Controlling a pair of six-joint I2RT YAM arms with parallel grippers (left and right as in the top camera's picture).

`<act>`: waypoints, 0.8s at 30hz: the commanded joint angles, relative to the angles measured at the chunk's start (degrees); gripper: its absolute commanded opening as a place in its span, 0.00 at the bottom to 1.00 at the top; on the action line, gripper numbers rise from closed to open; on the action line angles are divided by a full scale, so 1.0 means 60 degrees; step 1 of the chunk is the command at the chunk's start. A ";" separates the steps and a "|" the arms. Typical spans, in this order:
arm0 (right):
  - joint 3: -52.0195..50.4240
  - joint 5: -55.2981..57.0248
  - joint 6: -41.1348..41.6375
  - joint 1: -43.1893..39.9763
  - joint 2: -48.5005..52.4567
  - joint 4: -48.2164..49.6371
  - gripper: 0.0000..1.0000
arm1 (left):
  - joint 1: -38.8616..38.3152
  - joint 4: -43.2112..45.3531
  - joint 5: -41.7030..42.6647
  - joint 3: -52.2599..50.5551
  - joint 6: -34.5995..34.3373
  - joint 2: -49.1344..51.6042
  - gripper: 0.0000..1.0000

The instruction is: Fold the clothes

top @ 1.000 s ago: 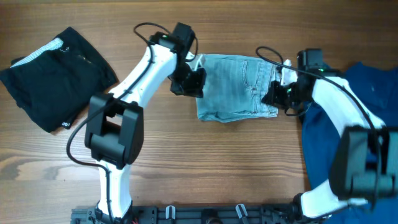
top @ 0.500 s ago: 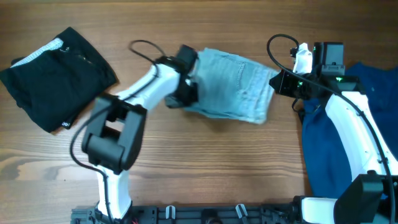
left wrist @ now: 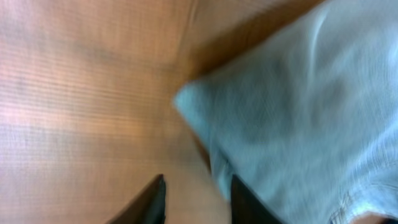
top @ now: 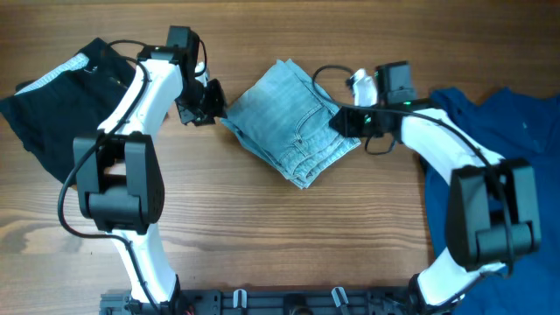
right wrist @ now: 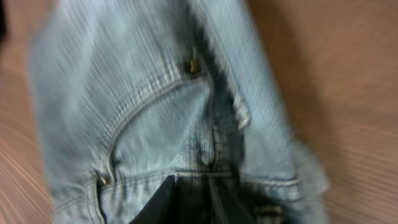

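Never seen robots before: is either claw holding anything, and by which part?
The left gripper is open and holds nothing, beside a corner of the pale blue denim shorts. The right gripper sits over their pocket seam; whether it grips cannot be told.

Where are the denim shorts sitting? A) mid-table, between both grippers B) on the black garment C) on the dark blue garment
A: the denim shorts lie on the table, with the left gripper at their left corner and the right gripper at their right edge.
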 commanded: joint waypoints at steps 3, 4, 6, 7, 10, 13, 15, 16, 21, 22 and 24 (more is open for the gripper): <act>-0.0142 0.0951 0.0616 0.0106 0.0925 -0.1749 0.07 | -0.0047 -0.0801 0.0331 -0.0076 0.0171 -0.0339 0.58; -0.0142 0.0954 0.0608 0.0131 0.0940 -0.2007 0.06 | -0.0080 -0.0801 0.0331 -0.0186 0.0171 -0.0339 0.60; -0.0142 0.0954 0.0721 0.0182 0.0940 -0.2310 0.06 | -0.0149 -0.0761 0.0342 -0.0492 0.0135 -0.0339 0.62; -0.0138 0.0929 0.0758 0.0189 0.0940 -0.2444 0.06 | -0.0200 -0.0579 0.0397 -0.0707 0.0095 -0.0339 0.66; -0.0138 0.0918 0.0780 0.0189 0.0940 -0.2707 0.07 | -0.0423 0.0790 0.2076 -0.1588 0.0098 -0.0339 0.77; -0.0138 0.0914 0.0754 0.0189 0.0940 -0.2652 0.08 | -0.0696 0.2320 0.3544 -0.2670 -0.0058 -0.0339 0.83; -0.0138 0.0914 0.0747 0.0189 0.0940 -0.2648 0.08 | -0.0780 0.2878 0.3694 -0.3136 -0.0415 -0.0339 0.85; -0.0138 0.0914 0.0747 0.0189 0.0940 -0.2648 0.07 | -0.0809 0.3213 0.3694 -0.3402 -0.0645 -0.0339 0.86; -0.0138 0.0914 0.0707 0.0189 0.0940 -0.2616 0.08 | -0.1045 0.5468 0.4371 -0.4452 -0.1953 -0.0339 0.88; -0.0138 0.0914 0.0703 0.0189 0.0940 -0.2619 0.08 | -0.1140 0.5737 0.4368 -0.4561 -0.2175 -0.0339 0.88; -0.0138 0.0911 0.0710 0.0189 0.0940 -0.2619 0.08 | -0.1355 0.6124 0.4324 -0.4699 -0.2448 -0.0339 0.88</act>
